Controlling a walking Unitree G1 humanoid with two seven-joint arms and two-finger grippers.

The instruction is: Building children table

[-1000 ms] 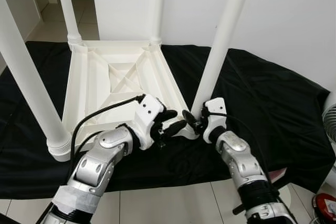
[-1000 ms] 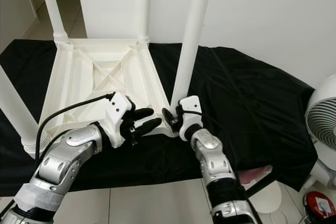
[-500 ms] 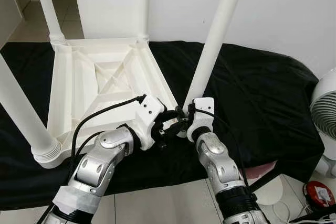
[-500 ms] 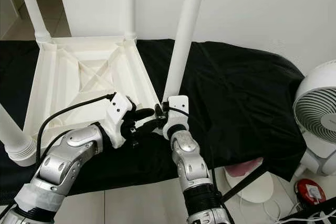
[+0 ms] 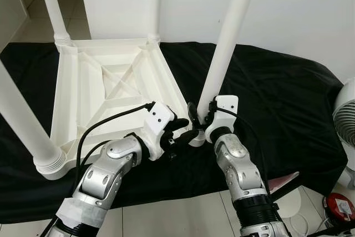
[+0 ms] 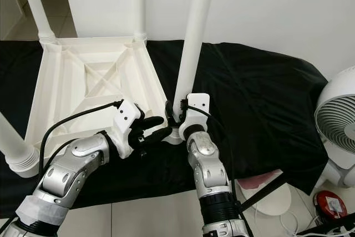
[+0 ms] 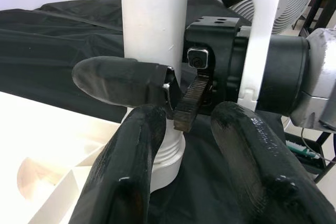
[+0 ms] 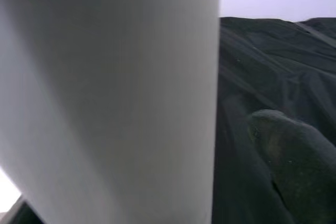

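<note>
While the upturned table top [image 5: 111, 90] lies on the black cloth [image 5: 277, 104] at centre left of the left eye view, my right gripper [image 5: 195, 120] has moved in since 1 second ago and now stands open around the base of the near leg [image 5: 224, 48].

In the left wrist view, my left gripper [image 7: 194, 145] hangs spread just beside that leg.

In the right wrist view, the leg fills the left.

I judge it is seating leg 4.
</note>
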